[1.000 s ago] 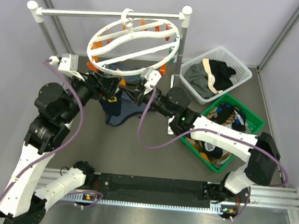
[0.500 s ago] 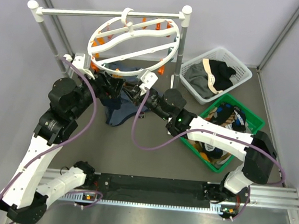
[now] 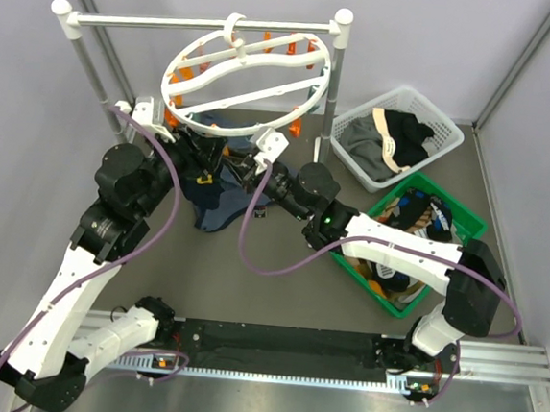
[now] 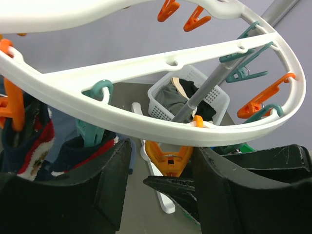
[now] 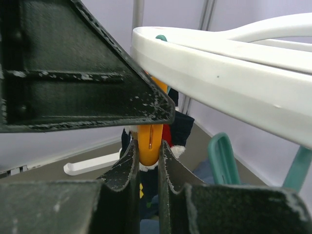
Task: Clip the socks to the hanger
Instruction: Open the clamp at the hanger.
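The hanger (image 3: 248, 74), a round white ring with orange and teal clips, hangs from the rack bar. In the left wrist view its rim (image 4: 146, 124) runs just above my fingers. My right gripper (image 3: 244, 166) is under the ring's near edge and is shut on an orange clip (image 5: 149, 139). My left gripper (image 3: 205, 158) is open, with its jaws wide on either side of that clip (image 4: 169, 156) and of the right gripper's fingertip (image 4: 183, 187). Dark navy socks (image 4: 29, 146) with red and white marks hang from clips at the left. One sock also shows behind the clip (image 5: 183, 124).
A blue-grey garment (image 3: 219, 203) lies on the table under the grippers. A white basket (image 3: 448, 128) of clothes stands at the right, with a green bin (image 3: 469, 221) below it. The white rack's post (image 3: 337, 67) is beside the hanger. A teal clip (image 5: 222, 158) hangs close by.
My left arm has moved only a little, and its gripper is still under the hanger. My right gripper has shifted a little left toward it. The hanger has tilted slightly.
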### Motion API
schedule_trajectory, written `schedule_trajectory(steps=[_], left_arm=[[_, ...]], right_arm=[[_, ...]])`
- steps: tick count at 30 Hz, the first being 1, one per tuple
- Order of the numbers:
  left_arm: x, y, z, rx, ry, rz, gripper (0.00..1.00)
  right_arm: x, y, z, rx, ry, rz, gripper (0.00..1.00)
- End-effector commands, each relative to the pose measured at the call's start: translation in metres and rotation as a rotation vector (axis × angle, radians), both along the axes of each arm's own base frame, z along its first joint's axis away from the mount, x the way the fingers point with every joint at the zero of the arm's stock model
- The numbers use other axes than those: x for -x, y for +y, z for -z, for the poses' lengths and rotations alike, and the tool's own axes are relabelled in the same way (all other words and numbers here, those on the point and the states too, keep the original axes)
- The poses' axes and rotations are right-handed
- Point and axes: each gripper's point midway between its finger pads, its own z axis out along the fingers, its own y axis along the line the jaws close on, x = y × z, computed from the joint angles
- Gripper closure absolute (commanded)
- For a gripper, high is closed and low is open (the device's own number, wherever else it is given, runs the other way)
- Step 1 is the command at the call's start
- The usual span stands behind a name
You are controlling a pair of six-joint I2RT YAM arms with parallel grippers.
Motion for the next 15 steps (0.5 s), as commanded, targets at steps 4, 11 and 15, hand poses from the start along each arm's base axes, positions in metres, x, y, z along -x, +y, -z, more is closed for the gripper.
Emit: schedule_trajectory(steps=[4, 11, 15], left_arm=[[-0.003, -0.001, -0.029, 0.067, -0.082, -0.01, 0.5], [-0.008, -0.002, -0.03, 0.005, -0.114, -0.005, 0.62], [-0.011, -0.007, -0.032, -0.025, -0.137, 0.02, 0.77]], right_arm=[[0.007, 0.003, -0.03, -0.048, -0.061, 0.009, 1.0], [0.001, 0.005, -0.014, -0.004, -0.041, 0.037, 1.0], [0.003, 0.005, -0.009, 0.007, 0.001, 0.026, 0.98]])
